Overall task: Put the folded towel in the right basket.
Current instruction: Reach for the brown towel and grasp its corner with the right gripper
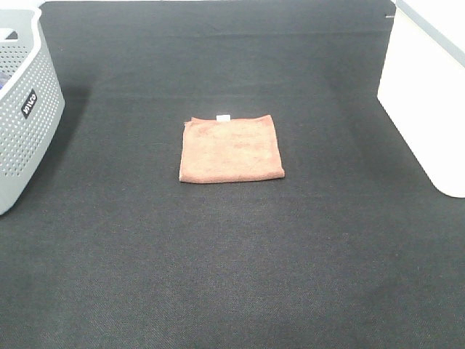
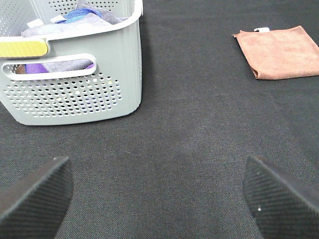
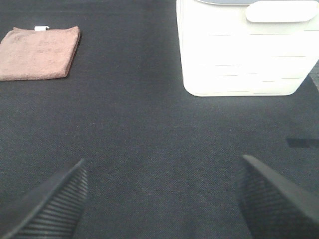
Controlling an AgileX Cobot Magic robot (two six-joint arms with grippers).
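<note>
The folded towel is a flat reddish-brown square with a small white tag on its far edge. It lies on the black mat in the middle of the table. It also shows in the left wrist view and in the right wrist view. The right basket, white with plain walls, stands at the right edge and shows in the right wrist view. My left gripper is open and empty, well short of the towel. My right gripper is open and empty, short of the white basket. Neither arm shows in the high view.
A grey hole-patterned basket with a black label stands at the left edge; in the left wrist view it holds several folded cloths. The black mat covers the table.
</note>
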